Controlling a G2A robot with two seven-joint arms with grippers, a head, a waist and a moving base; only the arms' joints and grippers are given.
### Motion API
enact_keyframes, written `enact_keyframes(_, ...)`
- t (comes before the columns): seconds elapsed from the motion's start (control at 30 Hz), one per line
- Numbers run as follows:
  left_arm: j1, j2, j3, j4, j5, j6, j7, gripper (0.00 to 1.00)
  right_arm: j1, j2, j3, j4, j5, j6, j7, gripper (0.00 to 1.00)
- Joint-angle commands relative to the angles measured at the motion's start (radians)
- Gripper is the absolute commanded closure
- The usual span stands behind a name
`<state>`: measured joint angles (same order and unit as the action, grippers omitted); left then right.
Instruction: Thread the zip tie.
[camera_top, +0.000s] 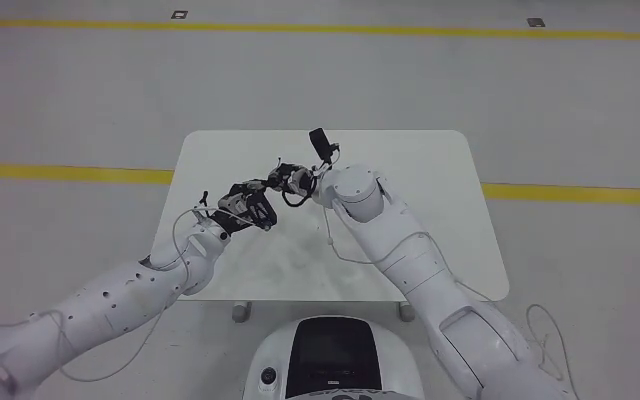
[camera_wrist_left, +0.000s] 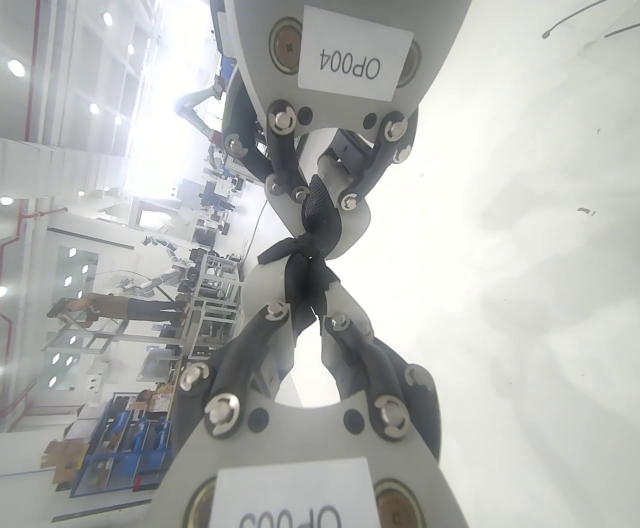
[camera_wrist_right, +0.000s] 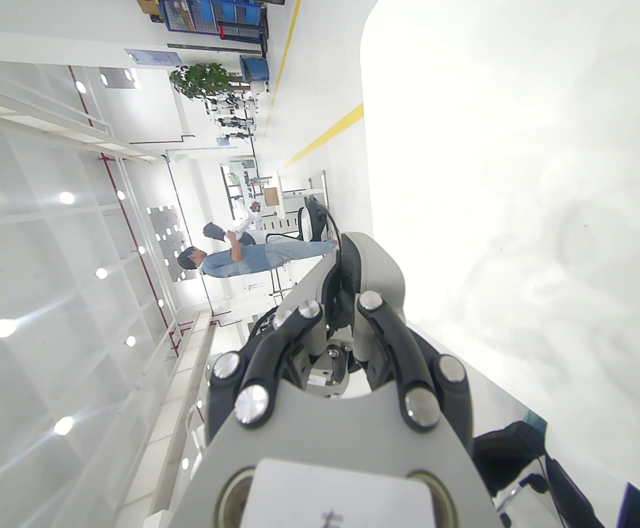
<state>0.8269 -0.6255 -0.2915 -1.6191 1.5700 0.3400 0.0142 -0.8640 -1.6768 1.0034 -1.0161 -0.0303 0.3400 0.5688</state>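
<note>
**Left wrist view: zip tie (camera_wrist_left: 286, 251) pinched between both claws, held over the table (camera_top: 420, 180)**

Position: my left claw (camera_wrist_left: 305, 299) and my right claw (camera_wrist_left: 324, 236) meet tip to tip in the air above the white table, nearer its left half; the tie is off the surface, caught where the two tips meet.

Claw state: left fingers are closed on the black strap, which runs down between them; right fingers are closed on it from the opposite side, dark pads pressed together; in the right wrist view the pads also sit together with no gap.

The tie: a narrow black strap; one short end sticks out sideways at the junction; the strands cross and bunch there, so I cannot tell head from tail, nor whether the tail has entered the slot.

Handling (judgement):
- very light; weight is no concern.
- bends easily along its length and looks springy; a long free end would likely bow away from the slot.
- probably slick plastic; likely to twist or slide in the pads if gripped on its edges.
- the head should be the one stiff part.

Where to hold (judgement): tail flat-face to the pads, close behind its tip, leaving only a short stub free; the other claw just behind the head, keeping the slot uncovered.

Risk: with both tips crowded on one spot, either pad may be blocking the slot.
</note>
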Motion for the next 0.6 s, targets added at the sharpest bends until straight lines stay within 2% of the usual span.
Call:
enact_keyframes(0.0,0.003,0.002,-0.01,-0.002,0.0,0.0,0.002,1.0,-0.001,0.001,0.003,0.002,0.005,0.0,-0.002,0.0)
enact_keyframes(0.1,0.014,0.008,-0.033,-0.009,0.0,0.0,0.004,1.0,-0.003,0.004,0.011,0.002,0.007,0.0,-0.009,0.0)
enact_keyframes(0.3,0.053,0.033,-0.094,-0.026,0.0,0.0,0.024,1.0,-0.022,0.019,0.048,-0.017,0.0,0.0,-0.025,0.0)
enact_keyframes(0.4,0.093,0.043,-0.144,-0.054,-0.015,0.0,0.068,1.0,-0.022,0.019,0.048,-0.017,0.0,0.0,-0.025,0.0)
enact_keyframes(0.57,0.093,0.043,-0.144,-0.054,-0.015,0.0,0.068,1.0,-0.022,0.019,0.048,-0.017,0.0,0.0,-0.025,0.0)
